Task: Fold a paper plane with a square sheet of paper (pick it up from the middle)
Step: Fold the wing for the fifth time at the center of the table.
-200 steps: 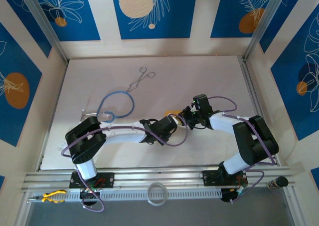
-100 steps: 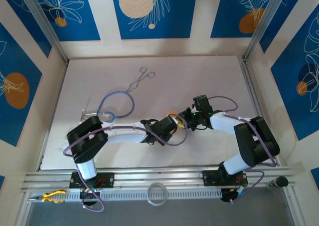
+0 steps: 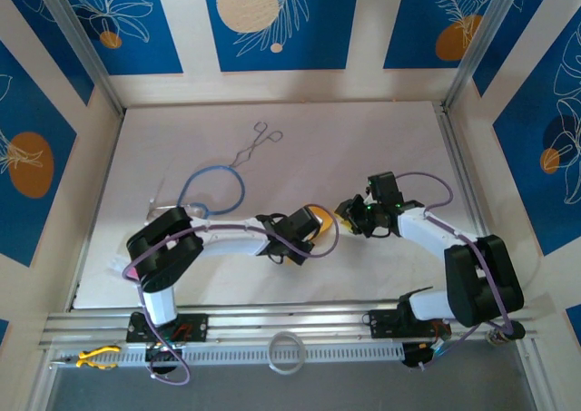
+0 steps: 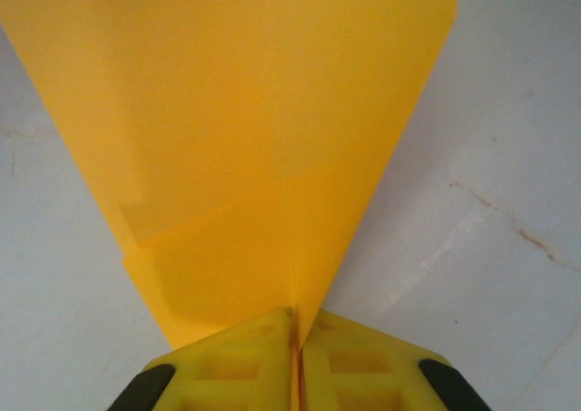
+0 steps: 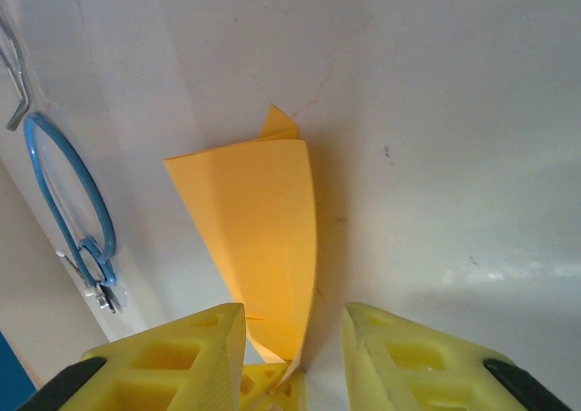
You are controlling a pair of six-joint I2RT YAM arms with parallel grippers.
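From above, we see the paper plane [image 3: 320,217] at the table's [image 3: 381,139] near middle, between both wrists. The left wrist view adds the grip: the left gripper [image 4: 297,338] has its jaws pinched shut on the crease. The paper is thin, light and floppy (best held by folded edges). In the right wrist view, the right gripper's [image 5: 292,329] jaws stand parted around the narrow end.

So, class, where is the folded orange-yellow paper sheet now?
The paper sheet sits mid-table in the top view, pinched by the left gripper, right gripper open beside it.
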